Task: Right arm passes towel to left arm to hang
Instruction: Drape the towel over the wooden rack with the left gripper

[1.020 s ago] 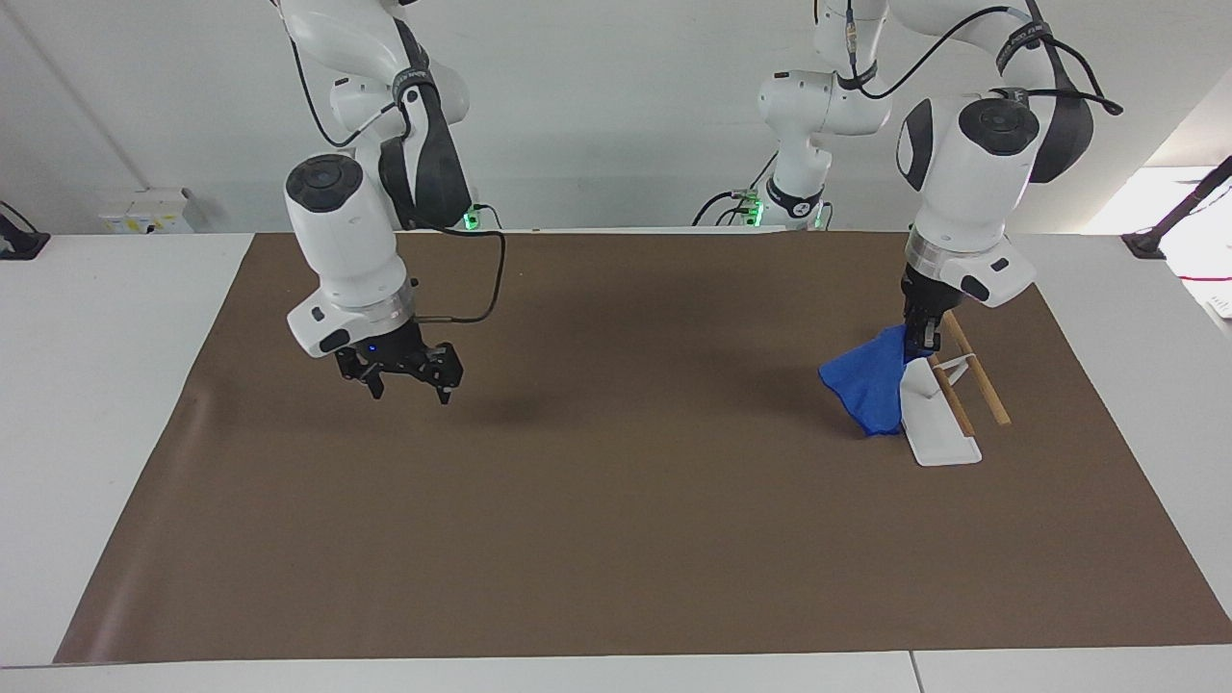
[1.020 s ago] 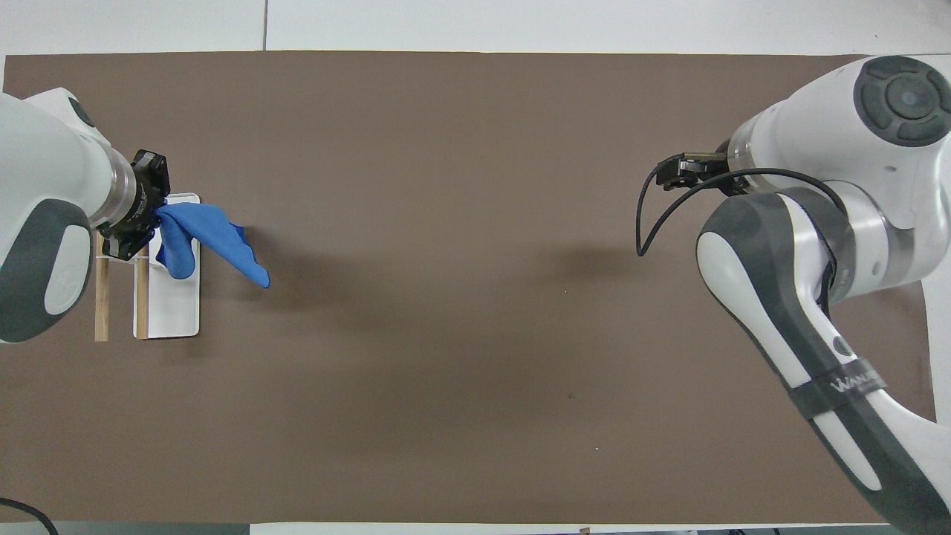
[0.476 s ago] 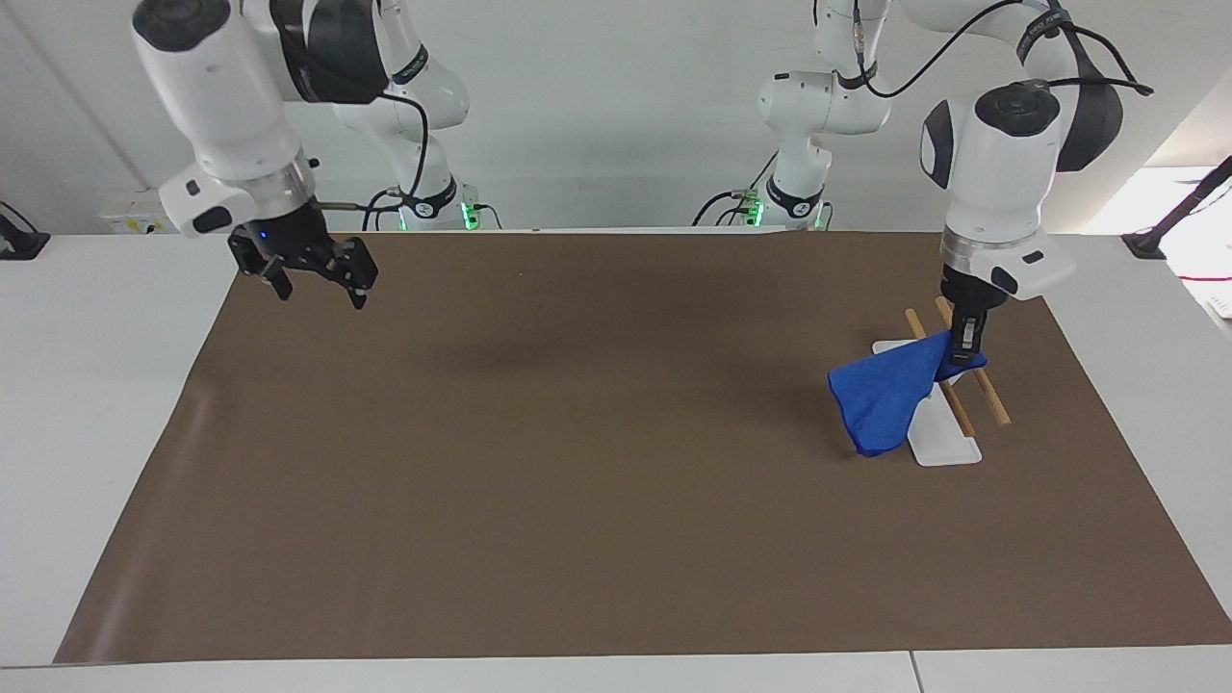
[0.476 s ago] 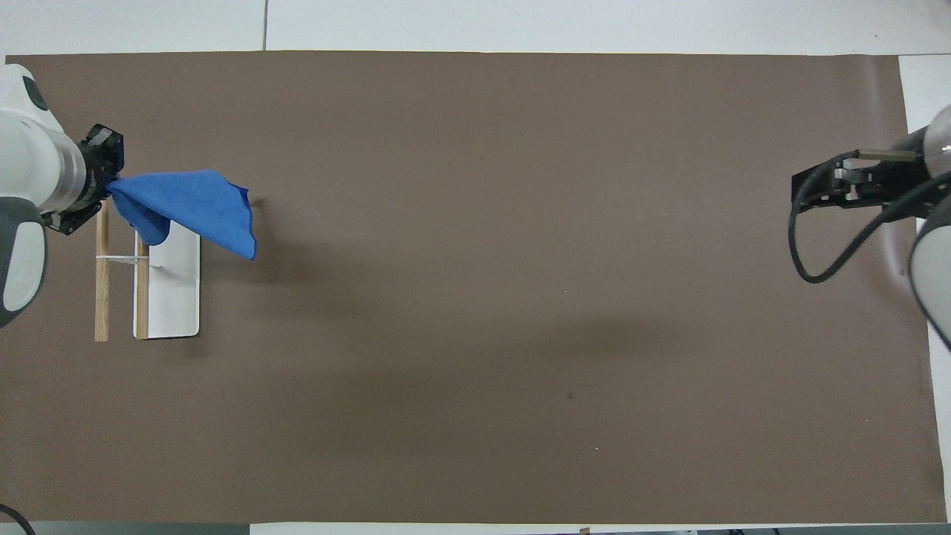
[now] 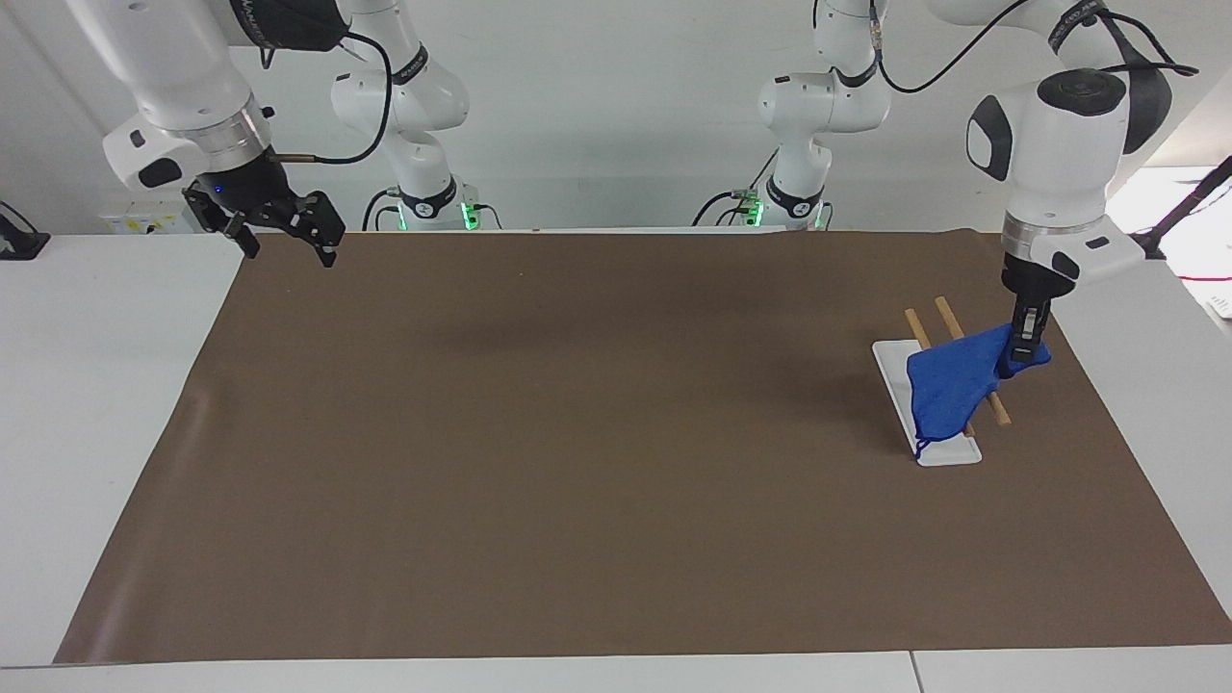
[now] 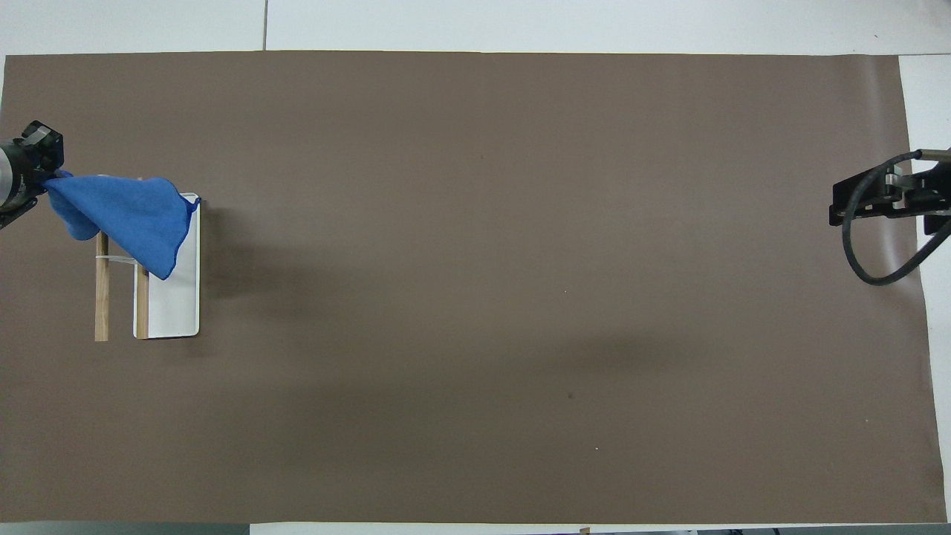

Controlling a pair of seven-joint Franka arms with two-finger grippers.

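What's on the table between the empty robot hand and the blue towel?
Nothing: only bare brown mat lies between the right gripper and the towel, plain in the overhead view.

This looked like a robotics lab: two white arms (image 5: pixel 1049 144) bolted at a plain white table (image 5: pixel 96 404) covered by a brown mat (image 5: pixel 597 462), bare white wall (image 5: pixel 616 115), loose cables (image 5: pixel 722 202), green status lights (image 5: pixel 469 217) on the bases.
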